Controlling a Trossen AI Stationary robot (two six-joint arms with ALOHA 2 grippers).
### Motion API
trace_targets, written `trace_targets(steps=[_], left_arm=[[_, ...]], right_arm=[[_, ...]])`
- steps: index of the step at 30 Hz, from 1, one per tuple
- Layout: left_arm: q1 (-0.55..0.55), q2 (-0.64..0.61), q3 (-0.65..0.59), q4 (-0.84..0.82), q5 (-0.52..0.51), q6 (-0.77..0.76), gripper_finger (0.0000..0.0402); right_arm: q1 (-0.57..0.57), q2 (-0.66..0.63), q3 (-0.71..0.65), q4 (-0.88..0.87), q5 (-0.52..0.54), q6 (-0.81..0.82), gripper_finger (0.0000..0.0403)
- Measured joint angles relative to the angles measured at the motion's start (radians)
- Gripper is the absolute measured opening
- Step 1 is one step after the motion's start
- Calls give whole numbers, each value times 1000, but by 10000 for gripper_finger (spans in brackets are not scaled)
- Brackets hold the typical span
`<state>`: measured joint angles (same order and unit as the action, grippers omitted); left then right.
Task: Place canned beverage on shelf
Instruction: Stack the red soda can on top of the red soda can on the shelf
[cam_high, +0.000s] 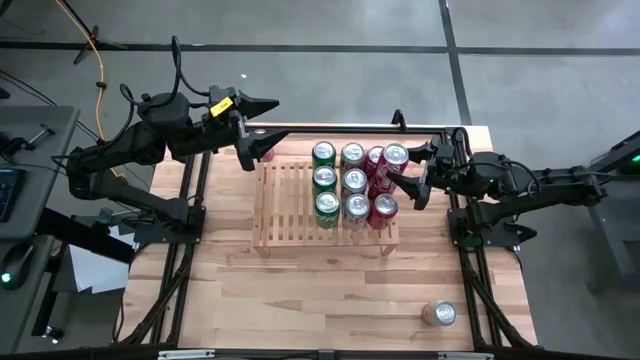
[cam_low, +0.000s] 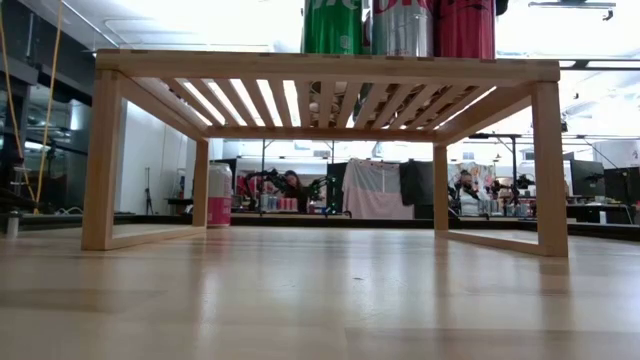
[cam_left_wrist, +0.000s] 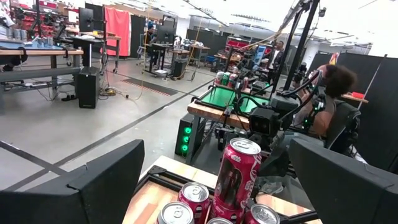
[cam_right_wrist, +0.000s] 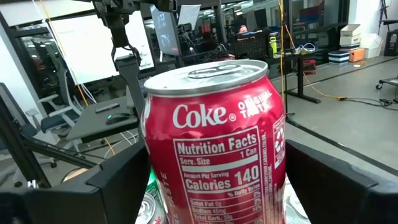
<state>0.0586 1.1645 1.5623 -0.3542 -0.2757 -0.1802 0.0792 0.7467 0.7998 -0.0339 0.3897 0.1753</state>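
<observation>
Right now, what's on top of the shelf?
The shelf holds a block of cans: green cans, silver cans and red cans on its right half. The left slats are bare.

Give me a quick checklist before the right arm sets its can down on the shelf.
1. Coke can between the right gripper fingers: ok.
2. Can upright: ok.
3. Free space on the shelf: ok, its left half is bare.
4. Neighbouring cans standing: ok.
5. Left gripper away from those cans: ok, open by the shelf's far left corner.
6. Can's bottom clear of the slats: cannot tell.
</observation>
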Motion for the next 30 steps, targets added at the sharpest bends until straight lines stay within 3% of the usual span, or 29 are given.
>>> trace_targets(steps=[17, 26, 30], left_arm=[[0, 0, 0, 0, 4, 0, 392], [0, 0, 0, 0, 4, 1, 392], [0, 0, 0, 0, 4, 1, 392]], right_arm=[[0, 0, 0, -1, -5, 7, 342], [0, 0, 0, 0, -5, 7, 394], [0, 0, 0, 0, -5, 7, 397]])
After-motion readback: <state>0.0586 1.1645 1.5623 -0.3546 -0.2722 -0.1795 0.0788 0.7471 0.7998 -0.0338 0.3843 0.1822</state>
